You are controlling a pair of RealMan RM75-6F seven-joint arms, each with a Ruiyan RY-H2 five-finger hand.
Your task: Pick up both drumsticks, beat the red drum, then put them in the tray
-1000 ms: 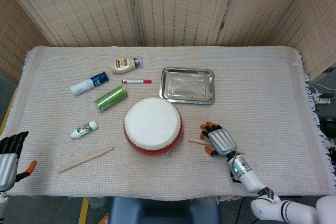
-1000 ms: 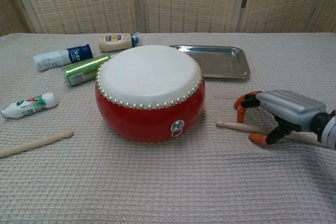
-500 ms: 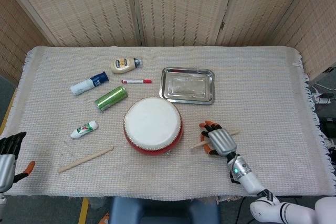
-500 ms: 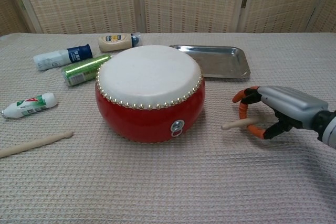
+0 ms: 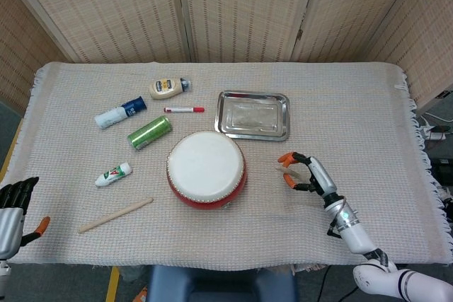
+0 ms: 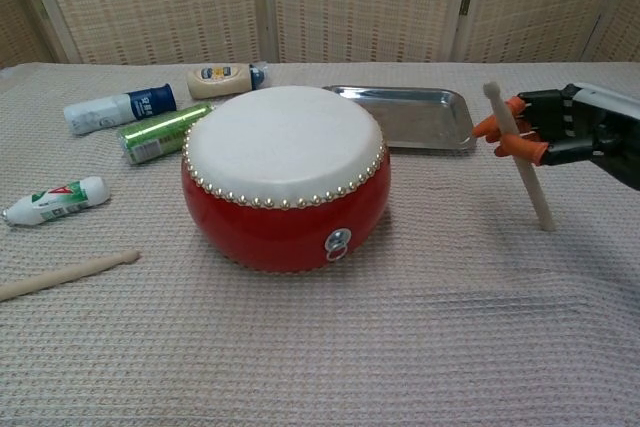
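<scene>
The red drum [image 5: 206, 169] [image 6: 285, 177] with its white skin stands mid-table. Right of it, my right hand [image 5: 306, 172] [image 6: 570, 130] pinches a wooden drumstick [image 6: 520, 162] in its orange fingertips [image 6: 510, 137]. That stick stands steeply tilted, tip up and lower end near the cloth. The second drumstick [image 5: 115, 215] [image 6: 65, 275] lies flat on the cloth, front left of the drum. My left hand [image 5: 14, 210] hangs at the table's near left corner with its fingers apart, holding nothing. The steel tray [image 5: 221, 114] [image 6: 420, 147] sits behind the drum, toward the right.
Left of the drum lie a white tube [image 5: 113, 175], a green can [image 5: 149, 132], a blue and white bottle [image 5: 119, 113], a mayonnaise bottle [image 5: 168, 88] and a red marker [image 5: 184, 109]. Wicker screens close off the back.
My right hand has lifted its drumstick off the cloth and swung it from lying flat to nearly upright, rising. The left hand and the other stick stay put.
</scene>
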